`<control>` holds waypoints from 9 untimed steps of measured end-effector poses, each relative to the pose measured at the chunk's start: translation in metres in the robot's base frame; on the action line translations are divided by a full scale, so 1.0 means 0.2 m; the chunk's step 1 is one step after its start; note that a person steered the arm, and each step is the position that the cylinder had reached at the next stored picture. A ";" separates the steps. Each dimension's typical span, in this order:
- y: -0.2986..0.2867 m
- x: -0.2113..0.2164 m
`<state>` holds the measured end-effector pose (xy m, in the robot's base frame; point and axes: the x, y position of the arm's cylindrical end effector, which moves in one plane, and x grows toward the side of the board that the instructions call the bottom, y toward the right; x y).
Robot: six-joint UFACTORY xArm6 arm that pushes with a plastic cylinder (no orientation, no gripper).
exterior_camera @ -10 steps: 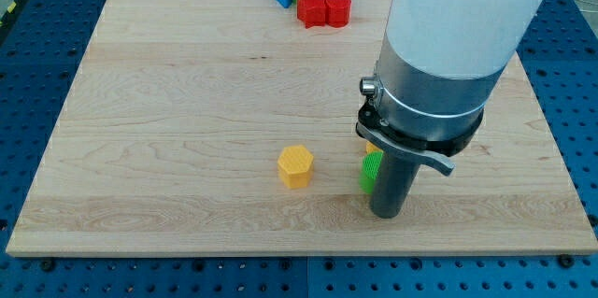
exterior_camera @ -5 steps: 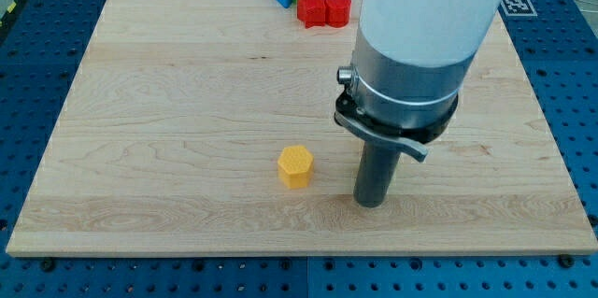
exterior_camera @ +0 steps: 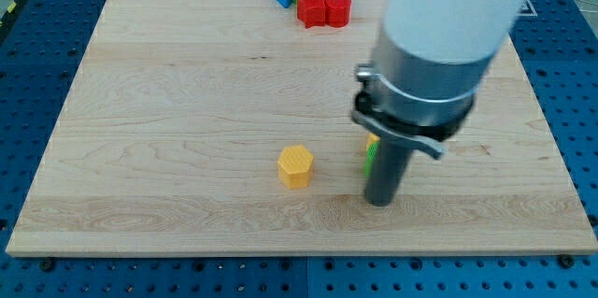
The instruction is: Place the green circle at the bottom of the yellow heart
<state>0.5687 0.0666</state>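
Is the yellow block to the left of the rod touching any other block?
No, the yellow block stands alone on the board, with bare wood between it and my tip at the view's right.

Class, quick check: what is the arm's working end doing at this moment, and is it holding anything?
My tip: a plain rod with no jaws, holding nothing, standing at the view's right of a green block that it mostly hides.

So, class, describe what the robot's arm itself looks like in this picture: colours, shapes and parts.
The arm is a wide white cylinder at the top, then a grey metal section ringed by a dark clamp band with a small bolt on the view's left. Below it hangs a straight dark grey rod ending at my tip. No cables or markings show.
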 end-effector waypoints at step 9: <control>0.07 -0.07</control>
